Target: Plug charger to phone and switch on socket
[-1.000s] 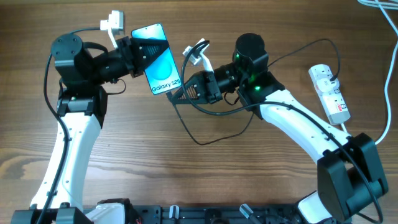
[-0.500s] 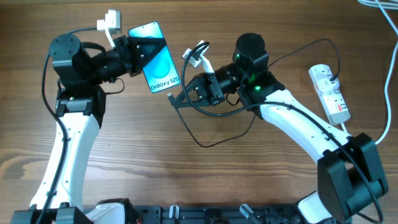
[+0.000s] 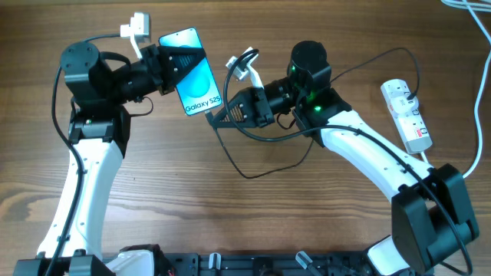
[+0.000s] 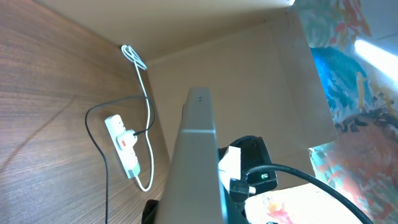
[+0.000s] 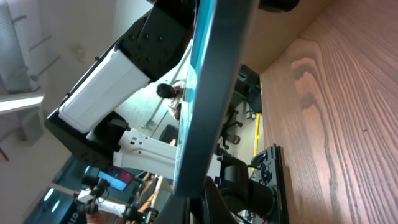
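My left gripper [image 3: 170,67] is shut on the phone [image 3: 192,73] and holds it above the table, cyan screen up, with the "Galaxy" end toward the right arm. My right gripper [image 3: 219,116] is shut on the charger's connector end, right at the phone's lower end. The thin black cable [image 3: 247,176] loops over the table to the socket [image 3: 406,115] at the far right. In the left wrist view the phone [image 4: 198,155] shows edge-on, with the socket [image 4: 122,144] beyond. In the right wrist view the phone [image 5: 211,81] is edge-on just above my dark fingers; the connector tip is hidden.
A thick white cord [image 3: 479,34] runs from the socket up the right edge of the table. The wooden table [image 3: 230,222] spreads below both arms. White camera mounts stick up from each wrist [image 3: 136,29].
The left gripper has shifted the phone slightly left. The right gripper has moved the connector in against the phone's lower end, closing the small gap seen half a second ago.
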Motion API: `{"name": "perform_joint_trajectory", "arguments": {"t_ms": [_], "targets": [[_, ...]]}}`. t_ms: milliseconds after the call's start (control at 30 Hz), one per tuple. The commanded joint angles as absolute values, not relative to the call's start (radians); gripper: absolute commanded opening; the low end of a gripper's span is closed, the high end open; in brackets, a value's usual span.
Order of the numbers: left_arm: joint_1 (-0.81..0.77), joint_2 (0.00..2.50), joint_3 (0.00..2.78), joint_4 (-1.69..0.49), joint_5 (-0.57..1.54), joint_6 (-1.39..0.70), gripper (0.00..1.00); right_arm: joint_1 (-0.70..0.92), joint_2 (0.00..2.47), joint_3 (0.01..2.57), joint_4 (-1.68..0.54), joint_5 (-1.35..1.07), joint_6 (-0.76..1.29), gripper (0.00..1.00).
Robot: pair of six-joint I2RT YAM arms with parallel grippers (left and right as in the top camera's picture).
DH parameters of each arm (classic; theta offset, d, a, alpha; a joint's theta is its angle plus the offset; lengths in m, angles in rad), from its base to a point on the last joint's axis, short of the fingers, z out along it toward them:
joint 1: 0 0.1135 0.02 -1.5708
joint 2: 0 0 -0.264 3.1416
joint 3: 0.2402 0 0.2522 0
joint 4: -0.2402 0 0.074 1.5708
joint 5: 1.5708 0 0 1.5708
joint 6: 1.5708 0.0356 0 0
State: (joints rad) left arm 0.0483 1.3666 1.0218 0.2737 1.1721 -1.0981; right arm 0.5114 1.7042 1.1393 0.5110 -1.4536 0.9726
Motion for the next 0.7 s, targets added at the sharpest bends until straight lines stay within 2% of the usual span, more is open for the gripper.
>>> {"name": "perform_joint_trajectory", "arguments": {"t_ms": [0,267,667], "targets": [[0.055,1.355,1.032,0.281,1.187,-1.1,0.04,0.511,1.703,1.151,0.523,-1.452,0.988,0.04],[0.054,1.355,1.032,0.28,1.184,-1.081,0.04,0.511,1.703,1.151,0.527,-1.531,0.987,0.04],[0.054,1.355,1.032,0.28,1.196,-1.081,0.04,0.511,1.703,1.151,0.553,-1.482,1.023,0.04]]}}
